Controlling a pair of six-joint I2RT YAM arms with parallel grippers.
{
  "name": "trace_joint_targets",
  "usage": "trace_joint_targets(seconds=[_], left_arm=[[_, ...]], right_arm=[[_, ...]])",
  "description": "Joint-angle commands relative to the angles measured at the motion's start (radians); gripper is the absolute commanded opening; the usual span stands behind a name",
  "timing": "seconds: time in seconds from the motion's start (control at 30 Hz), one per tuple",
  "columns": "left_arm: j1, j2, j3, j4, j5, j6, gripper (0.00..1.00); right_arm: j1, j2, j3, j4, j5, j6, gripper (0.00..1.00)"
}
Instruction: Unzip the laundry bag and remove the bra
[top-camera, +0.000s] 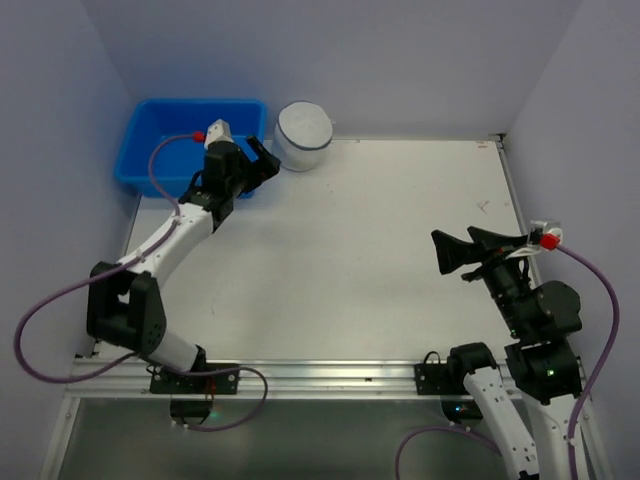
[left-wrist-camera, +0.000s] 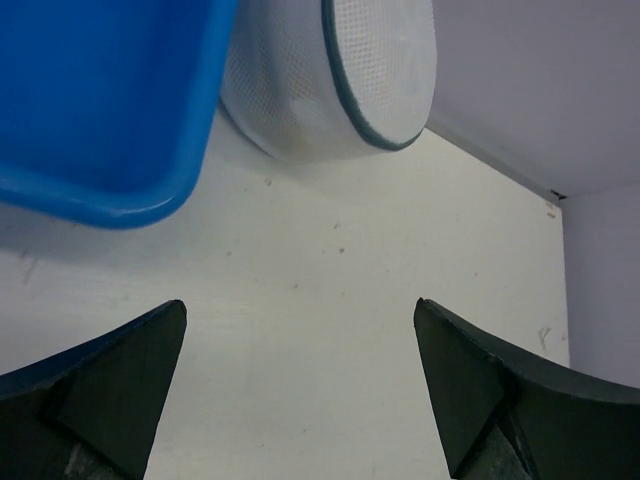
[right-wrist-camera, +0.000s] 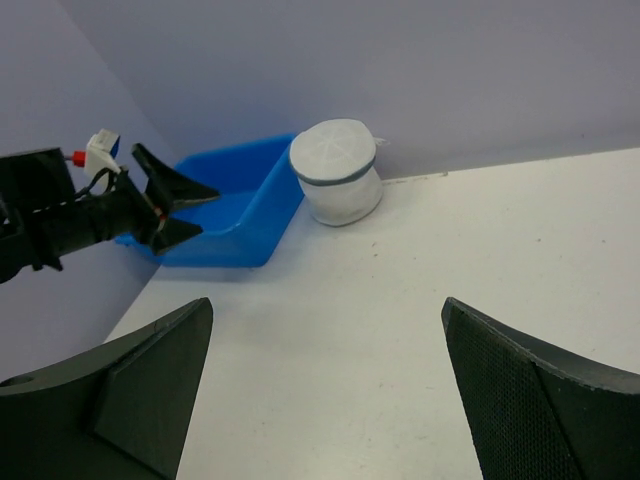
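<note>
The laundry bag (top-camera: 302, 135) is a small round white mesh drum with a dark zipper line around its rim, standing at the back of the table next to the blue tub. It also shows in the left wrist view as the laundry bag (left-wrist-camera: 330, 90) and in the right wrist view as the laundry bag (right-wrist-camera: 338, 175). The bra is hidden. My left gripper (top-camera: 262, 168) (left-wrist-camera: 300, 305) is open and empty, a short way in front and left of the bag, not touching it. At the table's right side my right gripper (top-camera: 452, 232) (right-wrist-camera: 328, 302) hangs open and empty, far from the bag.
A blue plastic tub (top-camera: 190, 140) (left-wrist-camera: 100, 100) (right-wrist-camera: 235, 215) sits in the back left corner, touching the bag's left side. The white table (top-camera: 380, 250) is walled at the back and both sides. The left arm reaches beside the tub's front right corner.
</note>
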Motion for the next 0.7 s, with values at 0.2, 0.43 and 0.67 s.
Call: trace_joint_targets(seconds=[0.2,0.43,0.67], left_arm=[[-0.064,0.473,0.414,0.274,-0.086,-0.135,1.0],[-0.07,0.777,0.721,0.237,-0.124,-0.092,1.0],[-0.07,0.941,0.824,0.312,-0.118,-0.072,0.57]], right_arm=[[0.004,-0.013,-0.046,0.081,-0.031,-0.001,0.99],[0.012,-0.042,-0.097,0.119,-0.054,-0.012,0.99],[0.015,-0.045,-0.112,0.131,-0.092,-0.015,0.99]])
